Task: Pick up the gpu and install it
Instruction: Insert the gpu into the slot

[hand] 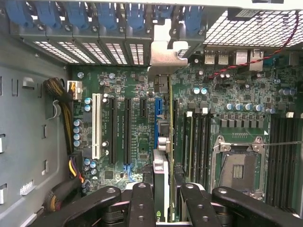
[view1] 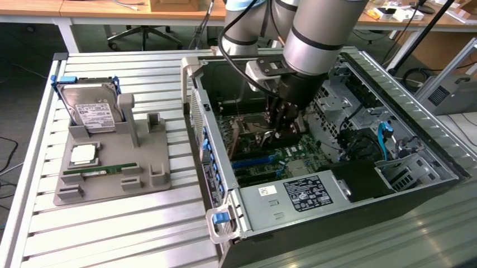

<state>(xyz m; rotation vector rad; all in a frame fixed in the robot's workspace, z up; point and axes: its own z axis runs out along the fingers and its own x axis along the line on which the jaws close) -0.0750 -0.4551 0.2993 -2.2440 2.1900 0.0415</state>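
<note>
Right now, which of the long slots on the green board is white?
The long white slot nearest the grey case wall, beside the yellow and black wire bundle. The other long slots on the green circuit board are black or blue.

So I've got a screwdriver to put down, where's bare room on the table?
Bare slats lie in front of the grey holder, and between it and the computer case. Inside the case it is crowded: the gripper holds the gpu over the motherboard.
</note>
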